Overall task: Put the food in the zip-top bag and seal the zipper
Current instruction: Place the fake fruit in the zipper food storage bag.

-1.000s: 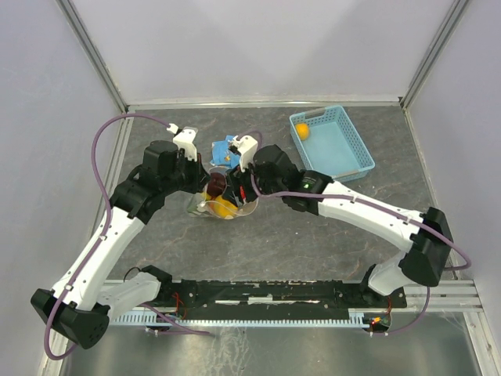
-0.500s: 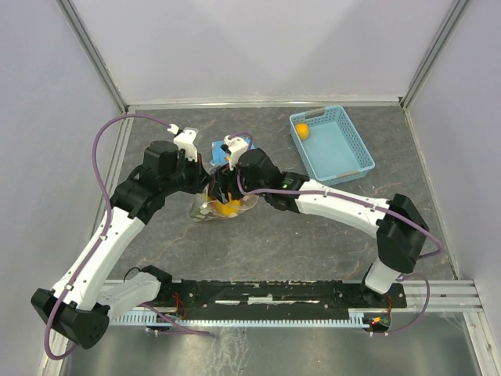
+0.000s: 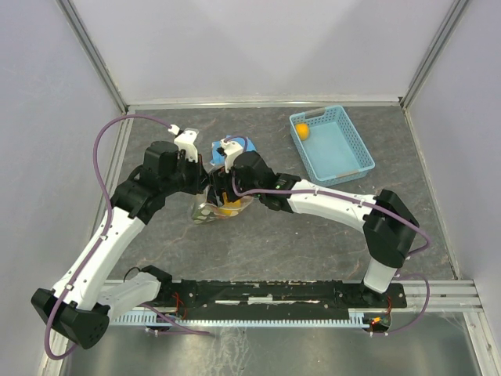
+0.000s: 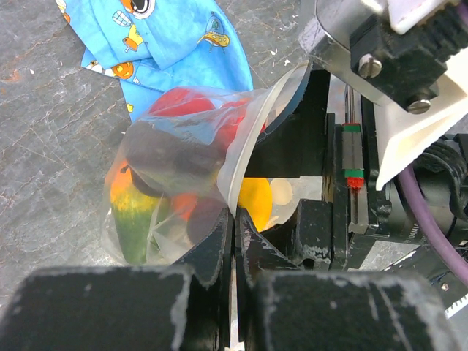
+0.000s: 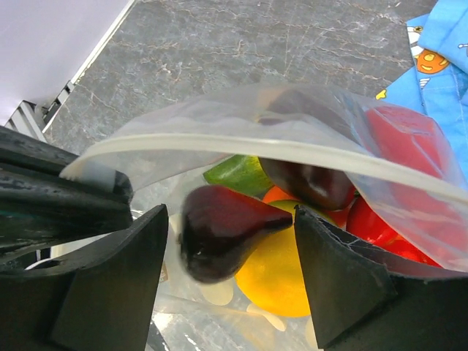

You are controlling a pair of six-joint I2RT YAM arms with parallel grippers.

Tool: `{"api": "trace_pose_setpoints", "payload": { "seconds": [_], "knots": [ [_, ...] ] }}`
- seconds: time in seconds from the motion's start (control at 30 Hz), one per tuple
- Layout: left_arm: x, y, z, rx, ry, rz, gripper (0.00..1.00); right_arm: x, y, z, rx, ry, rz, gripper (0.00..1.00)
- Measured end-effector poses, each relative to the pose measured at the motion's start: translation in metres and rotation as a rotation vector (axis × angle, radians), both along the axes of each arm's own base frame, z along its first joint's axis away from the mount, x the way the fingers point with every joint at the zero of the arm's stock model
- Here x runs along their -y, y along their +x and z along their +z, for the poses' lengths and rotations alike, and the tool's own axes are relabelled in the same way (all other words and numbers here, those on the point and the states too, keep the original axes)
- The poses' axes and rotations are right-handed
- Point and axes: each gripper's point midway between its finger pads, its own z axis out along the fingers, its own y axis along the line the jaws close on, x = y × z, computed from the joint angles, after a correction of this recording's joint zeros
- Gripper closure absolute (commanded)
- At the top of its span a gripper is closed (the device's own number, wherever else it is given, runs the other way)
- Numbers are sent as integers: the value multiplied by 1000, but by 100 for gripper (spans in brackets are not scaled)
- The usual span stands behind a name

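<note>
The zip-top bag (image 4: 183, 153) lies on the table, its mouth held up. My left gripper (image 4: 234, 230) is shut on the mouth's edge at the white zipper (image 5: 256, 146). My right gripper (image 5: 230, 219) is open inside the mouth. A dark maroon fruit (image 5: 219, 241) sits blurred between its fingers, clear of the left finger. Below it lies a yellow fruit (image 5: 278, 281). Red (image 5: 395, 139), green (image 5: 234, 175) and another maroon fruit (image 5: 311, 183) fill the bag. From above, both grippers meet at the bag (image 3: 221, 205).
A blue patterned cloth (image 3: 221, 146) lies just behind the bag. A light blue basket (image 3: 333, 145) stands at the back right with one yellow-orange fruit (image 3: 302, 131) in its far corner. Metal frame rails edge the table.
My right arm has swung left, bringing its gripper into the bag mouth, and its jaws have widened around the maroon fruit. The left arm has stayed put, holding the bag.
</note>
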Motion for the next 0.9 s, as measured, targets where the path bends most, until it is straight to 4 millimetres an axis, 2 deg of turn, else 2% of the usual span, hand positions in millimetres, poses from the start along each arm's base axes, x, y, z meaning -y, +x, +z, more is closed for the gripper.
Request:
{"api": "trace_pose_setpoints", "payload": {
  "seconds": [0.37,0.53,0.9],
  "knots": [
    [0,0,0,-1,1,0,97,-3,-3,3,-1,15,23,18],
    [0,0,0,-1,0,0,97,2,-3,6,21,-5,29,18],
    [0,0,0,0,0,1,97,45,-6,56,178,-82,64,18]
  ]
}}
